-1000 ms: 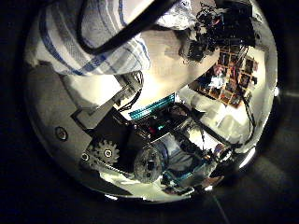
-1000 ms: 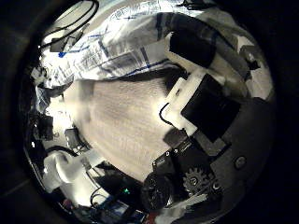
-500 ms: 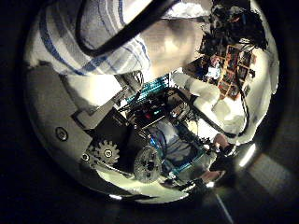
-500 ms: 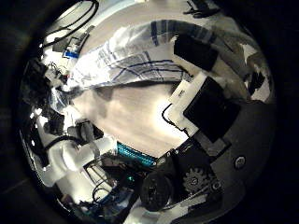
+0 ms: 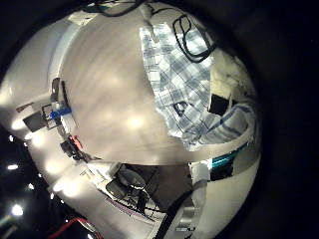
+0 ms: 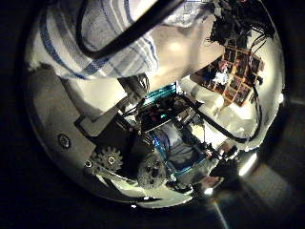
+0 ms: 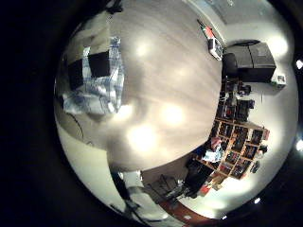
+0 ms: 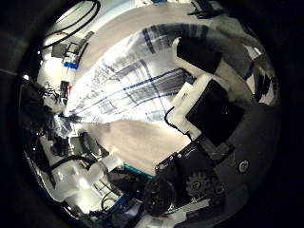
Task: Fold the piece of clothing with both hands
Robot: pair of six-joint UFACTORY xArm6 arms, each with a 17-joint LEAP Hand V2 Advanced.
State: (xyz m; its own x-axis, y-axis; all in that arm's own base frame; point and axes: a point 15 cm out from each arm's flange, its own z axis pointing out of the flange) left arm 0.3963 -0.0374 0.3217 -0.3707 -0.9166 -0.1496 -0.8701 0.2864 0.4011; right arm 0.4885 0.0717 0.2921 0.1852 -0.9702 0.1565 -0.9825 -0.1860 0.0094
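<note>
Blue-and-white plaid cloth shirt point(image 8: 133, 81) hangs stretched above pale wooden counter point(image 7: 166, 71), lifted off surface. Right robot hand point(image 8: 204, 90): black-and-white fingers curled onto shirt edge, gripping it. Left robot hand point(image 6: 124, 143): shirt close against palm; finger grip not discernible. Left little-finger view shows shirt's full drape point(image 5: 184, 85).

There is 1 plaid garment point(image 5: 179, 85) on 1 table point(image 5: 105, 110).
</note>
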